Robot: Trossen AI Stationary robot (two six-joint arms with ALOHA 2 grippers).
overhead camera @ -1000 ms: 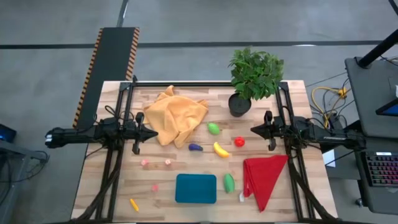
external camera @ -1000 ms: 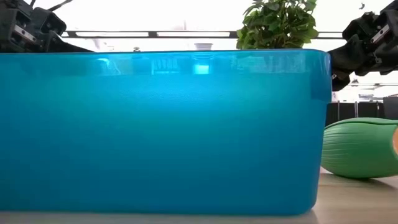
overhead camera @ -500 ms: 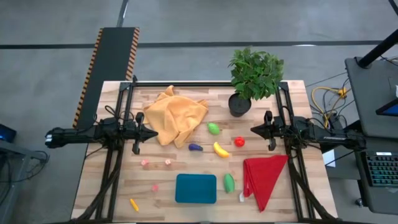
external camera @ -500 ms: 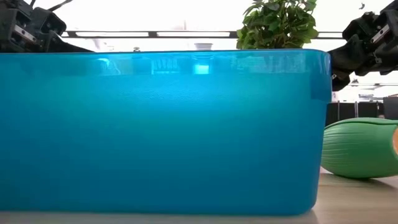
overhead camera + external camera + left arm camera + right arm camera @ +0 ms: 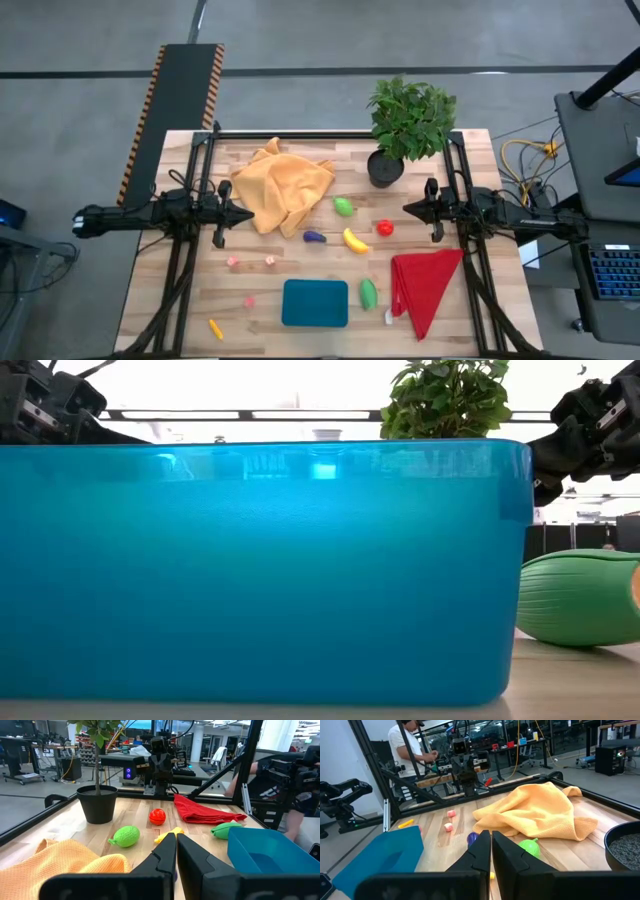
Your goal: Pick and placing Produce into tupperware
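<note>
The teal-blue tupperware (image 5: 315, 303) sits near the table's near edge and fills the low view (image 5: 260, 570). Around it on the wood lie a yellow banana (image 5: 355, 241), a red tomato (image 5: 385, 228), a purple eggplant (image 5: 314, 237), a green piece (image 5: 343, 206), a second green piece (image 5: 368, 293) just right of the tupperware, an orange carrot (image 5: 215, 328) and pink bits (image 5: 233, 262). My left gripper (image 5: 250, 214) hangs shut over the left side, beside the orange cloth. My right gripper (image 5: 405, 208) hangs shut over the right side, right of the tomato. Neither touches anything.
A crumpled orange cloth (image 5: 283, 186) lies at the far left, a red cloth (image 5: 424, 285) at the near right, and a potted plant (image 5: 408, 125) stands at the far right. Black frame rails run along both sides. A person stands beyond the table (image 5: 407, 742).
</note>
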